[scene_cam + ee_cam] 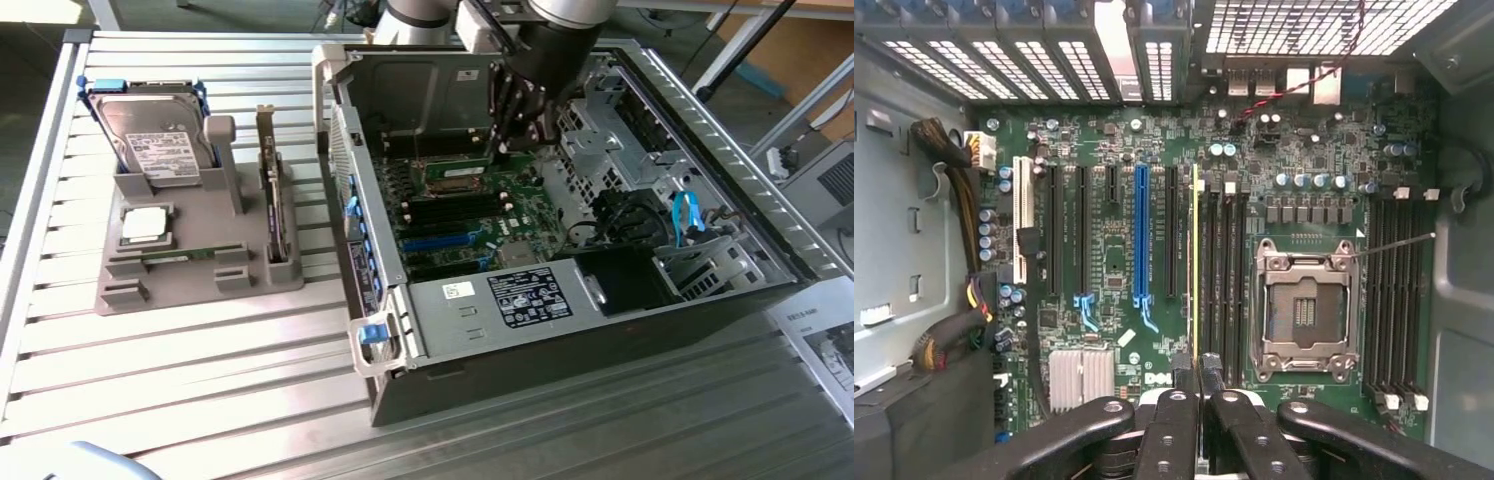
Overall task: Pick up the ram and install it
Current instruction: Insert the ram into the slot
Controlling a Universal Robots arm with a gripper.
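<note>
The gripper (518,135) is hanging inside the open computer case (721,300), jaws closed tight on the ram (1195,260), which is sitting edge-on over the memory slots (1222,280) beside the CPU socket (1304,310). Seating it well likely means keeping it parallel to one slot and pressing evenly.

No print is legible on the hard drive label (163,150) or the large black label (525,297).

Claw (1197,378) matt black metal, gripping circuit-board ram (1195,260); motherboard (1114,140) beneath glossy green; case (414,95) dull grey steel; counter (200,380) ribbed aluminium.
</note>
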